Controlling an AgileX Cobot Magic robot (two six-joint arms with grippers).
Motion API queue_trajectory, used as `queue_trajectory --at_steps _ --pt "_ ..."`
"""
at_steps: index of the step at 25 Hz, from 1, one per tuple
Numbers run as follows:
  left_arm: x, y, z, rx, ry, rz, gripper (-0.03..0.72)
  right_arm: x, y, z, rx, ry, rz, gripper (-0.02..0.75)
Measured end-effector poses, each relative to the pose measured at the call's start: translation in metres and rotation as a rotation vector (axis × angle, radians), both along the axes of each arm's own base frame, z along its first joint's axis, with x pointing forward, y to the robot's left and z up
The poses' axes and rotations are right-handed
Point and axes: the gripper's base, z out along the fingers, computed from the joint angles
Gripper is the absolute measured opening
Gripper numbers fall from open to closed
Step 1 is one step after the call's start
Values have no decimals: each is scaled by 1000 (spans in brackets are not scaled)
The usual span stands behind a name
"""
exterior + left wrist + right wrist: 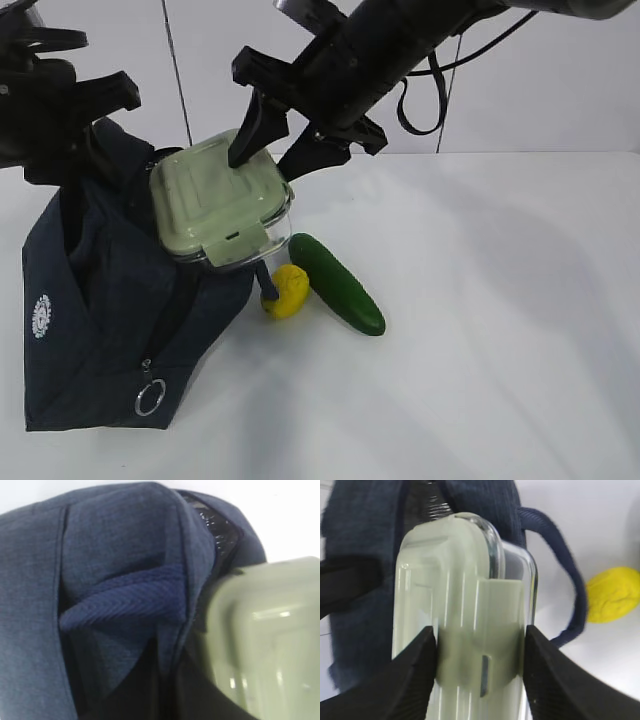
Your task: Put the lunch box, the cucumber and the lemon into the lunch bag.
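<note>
The lunch box [222, 198], with its pale green lid facing up and toward the camera, sits tilted at the open mouth of the lunch bag [100, 330], its lower edge resting on the dark fabric and its clear base showing along the right side. It lies between the two black fingers [415, 675] of the right gripper [272, 140]: in the right wrist view one finger presses the lid side and the other the glass base side, at the clip end of the box, so the fingers are closed onto it. The right arm [400, 40] reaches in from the upper right and slants down to the left across the middle of the bench [500, 300]. The left gripper [95, 100] is at the upper left, up against the top of the bag; the left wrist view shows only folded navy fabric and a ribbed handle beside the green lid, and its fingers are clamped on the bag's fabric. On the bench just right of the bag lies the lemon [288, 291], touching the cucumber [337, 283], which runs diagonally down to the right.
</note>
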Motion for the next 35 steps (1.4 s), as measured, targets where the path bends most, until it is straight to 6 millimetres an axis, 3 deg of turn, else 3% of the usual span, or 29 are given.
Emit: queue_trajectory --at_steps 7,23,35 --pt "3 -4 4 -52 -33 -3 -7 6 7 -9 -3 -30 -20 402" --pt "9 -10 4 -128 -73 17 -7 1 56 -36 42 -122 -6 402" --pt "14 -14 -2 -169 -57 35 -7 1 60 -38 61 -118 -11 401"
